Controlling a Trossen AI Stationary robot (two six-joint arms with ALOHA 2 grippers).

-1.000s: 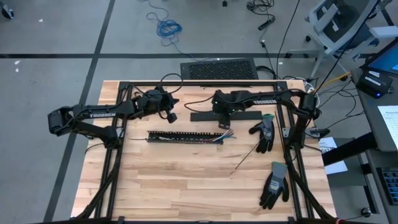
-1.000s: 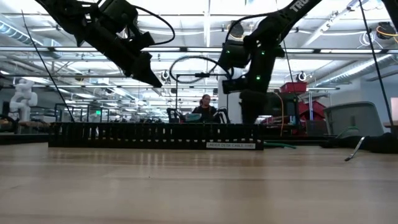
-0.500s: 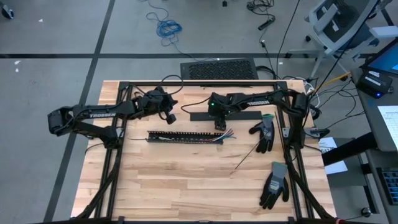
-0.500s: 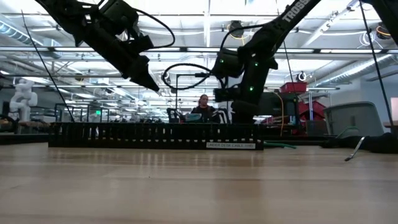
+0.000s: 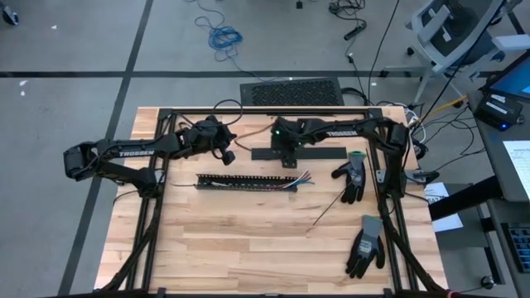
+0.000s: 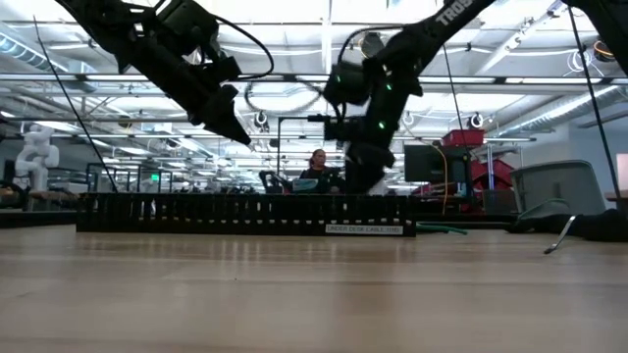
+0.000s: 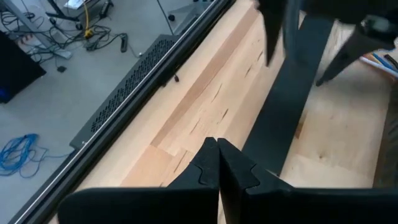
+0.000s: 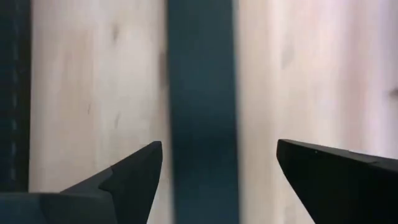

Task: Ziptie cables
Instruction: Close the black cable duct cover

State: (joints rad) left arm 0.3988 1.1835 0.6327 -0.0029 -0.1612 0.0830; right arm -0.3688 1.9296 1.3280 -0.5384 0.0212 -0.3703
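Observation:
The cables (image 5: 302,177), thin coloured wires, stick out of the right end of a black slotted duct (image 5: 246,182) that lies flat on the table's middle. My right gripper (image 8: 219,144) hangs open, pointing steeply down, its fingers to either side above a flat black strip (image 8: 202,106) that lies on the table behind the duct (image 5: 319,153). My left gripper (image 7: 217,148) is shut and empty, held in the air over the left-middle of the table (image 5: 225,154), just left of the left end of that strip. A thin zip tie (image 5: 327,210) lies on the wood to the right of the duct.
Two grey-and-black gloves lie at the right, one (image 5: 352,178) beside the strip, one (image 5: 366,245) nearer the front edge. A black frame (image 5: 265,110) runs round the table. Bare wood (image 5: 248,240) lies in front of the duct.
My right gripper has gone toward the table's left edge along the black strip, rolling about its own axis, and has stayed open. My left gripper has kept its place and stays shut.

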